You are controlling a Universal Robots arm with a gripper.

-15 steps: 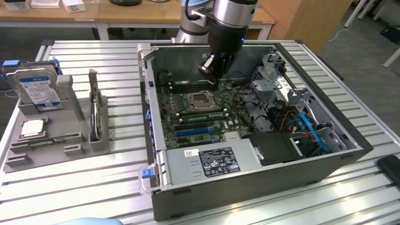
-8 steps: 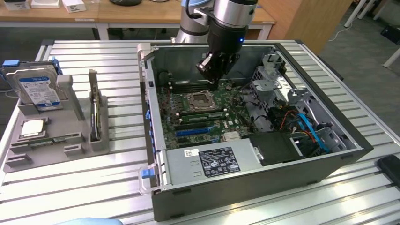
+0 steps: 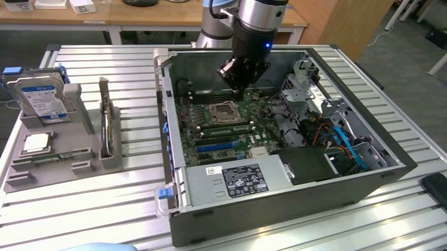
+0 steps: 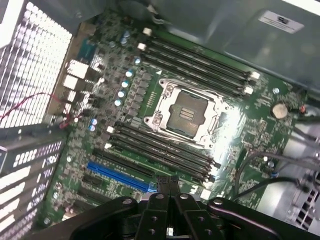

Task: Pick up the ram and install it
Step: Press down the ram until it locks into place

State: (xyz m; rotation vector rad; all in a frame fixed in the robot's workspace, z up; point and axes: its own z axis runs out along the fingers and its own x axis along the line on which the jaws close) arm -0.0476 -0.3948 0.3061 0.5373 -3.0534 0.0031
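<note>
Shut pincer above motherboard

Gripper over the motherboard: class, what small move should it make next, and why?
Probably rise straight up out of the case. The gripper hangs low over the motherboard with its fingers shut and nothing visible between them, while the ram appears to stand in the grey holder outside the case, at the exterior view's left.

No legible text, labels on power supply, hard drive unreadable

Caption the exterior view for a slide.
Shut claw poised inside the open computer case, above the motherboard.
</note>
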